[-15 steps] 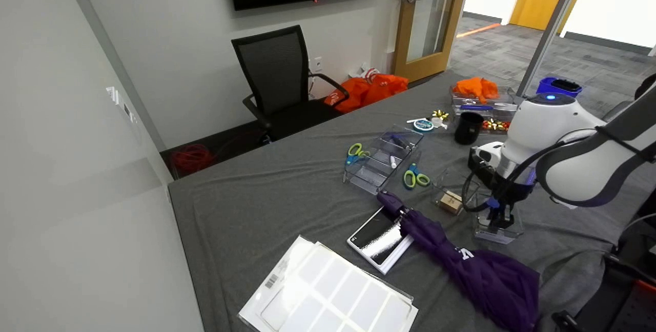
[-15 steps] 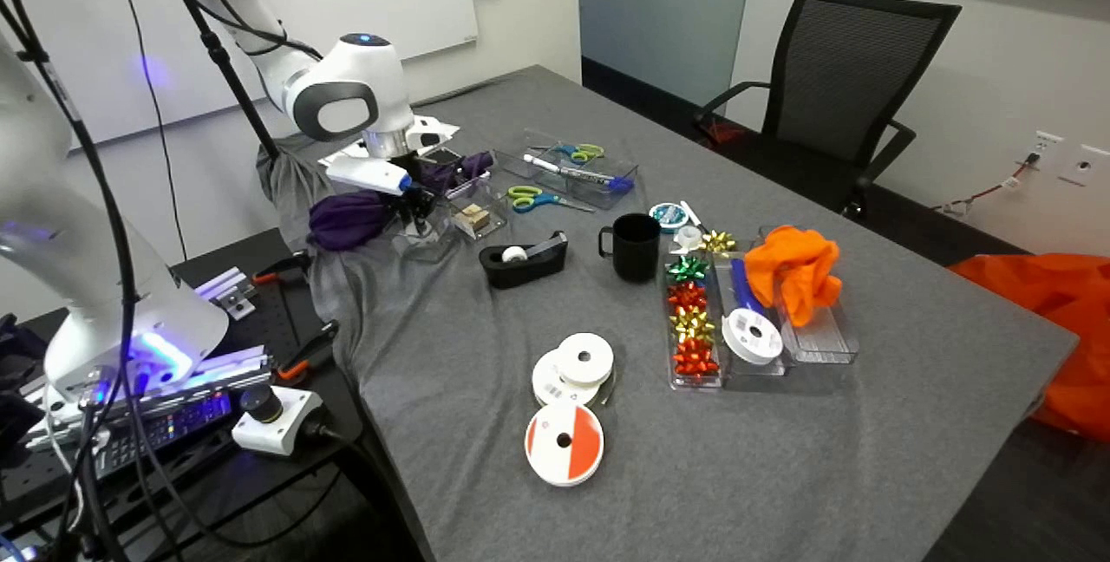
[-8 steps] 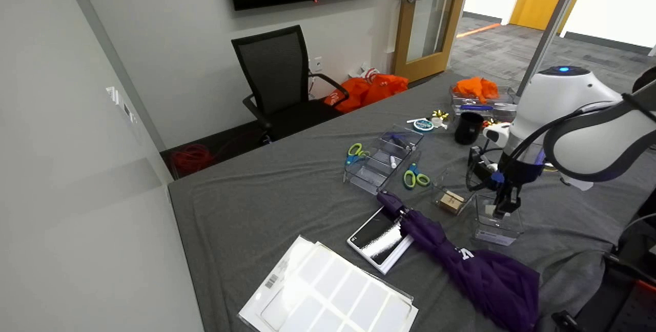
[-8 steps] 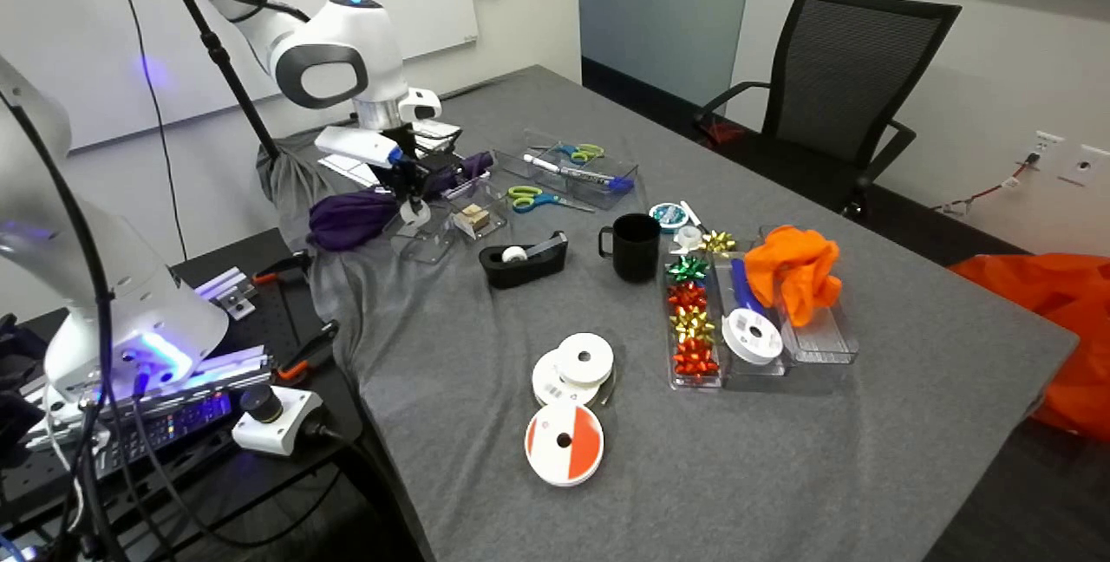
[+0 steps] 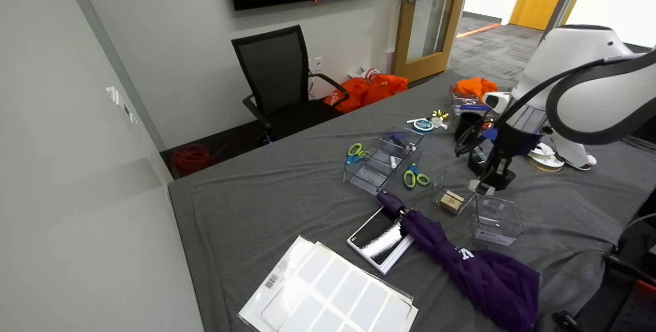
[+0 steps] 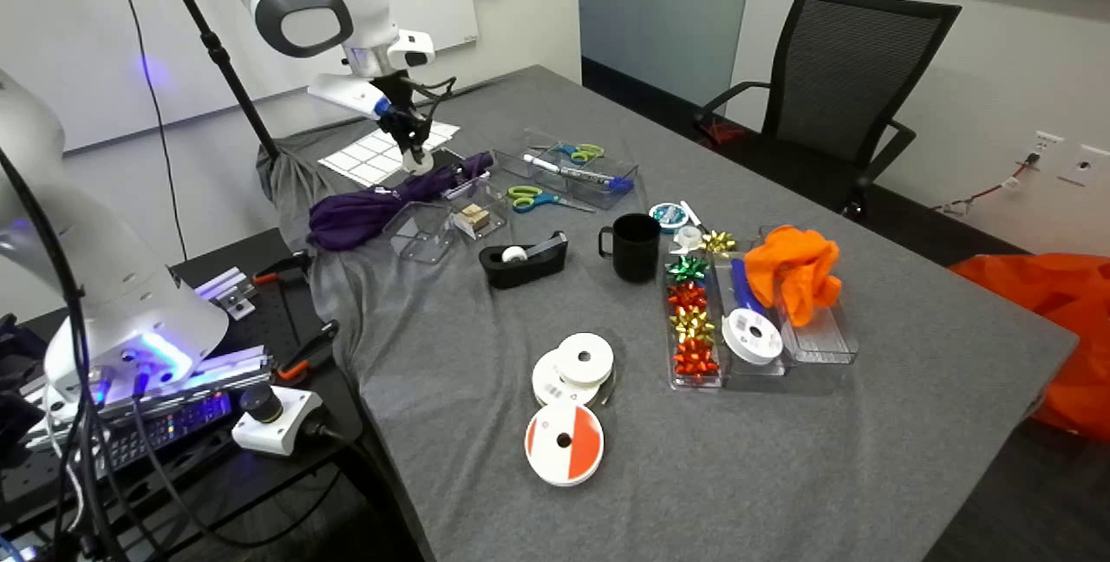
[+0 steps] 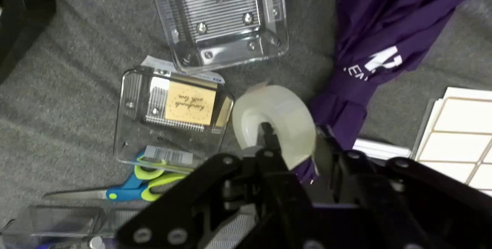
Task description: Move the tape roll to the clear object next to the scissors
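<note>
My gripper is shut on the white tape roll, one finger through its hole and the other outside. In both exterior views the roll hangs in the air below the gripper. Green-handled scissors lie on the table. A small clear container with tan cards stands beside them, left of the roll in the wrist view. A low clear divided tray lies on their other side. Which is the clear object I cannot tell.
An open clear box stands beside the card container. A purple umbrella lies close by, over a white box. A black tape dispenser and black mug stand near. More scissors lie beyond the tray.
The gripper has risen out of the open clear box with the tape roll between its fingers. It is now well above the table, and that box stays in place.
</note>
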You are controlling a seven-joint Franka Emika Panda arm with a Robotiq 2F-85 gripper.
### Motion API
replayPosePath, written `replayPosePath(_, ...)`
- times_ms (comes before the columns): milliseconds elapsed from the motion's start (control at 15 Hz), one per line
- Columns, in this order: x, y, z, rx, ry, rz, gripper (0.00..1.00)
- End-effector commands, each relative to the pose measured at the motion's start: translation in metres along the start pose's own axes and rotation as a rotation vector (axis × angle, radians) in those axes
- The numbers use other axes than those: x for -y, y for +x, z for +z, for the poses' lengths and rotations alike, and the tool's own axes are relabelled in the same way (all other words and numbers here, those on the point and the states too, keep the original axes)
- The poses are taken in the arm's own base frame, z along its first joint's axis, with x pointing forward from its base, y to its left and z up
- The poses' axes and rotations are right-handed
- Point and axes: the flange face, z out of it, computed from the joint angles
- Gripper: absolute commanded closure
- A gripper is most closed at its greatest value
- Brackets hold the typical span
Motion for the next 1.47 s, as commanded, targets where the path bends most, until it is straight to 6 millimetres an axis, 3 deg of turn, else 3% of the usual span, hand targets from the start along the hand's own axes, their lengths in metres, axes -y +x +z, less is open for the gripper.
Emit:
replayPosePath(0,-0.008,0.024,-0.018,-0.058,0.005,0.077,0.93)
replayPosePath(333,-0.02,0.053,-0.035,-0.153,0.0,0.165,0.93)
replayPosePath(733,-0.03,0.097,-0.028,-0.331,0.015,0.301,0.93)
replayPosePath(1000,-0.055,0.128,-0.008,-0.417,-0.013,0.371,0.93)
replayPosePath(1400,-0.071,0.17,0.048,-0.425,0.069,0.469,0.93)
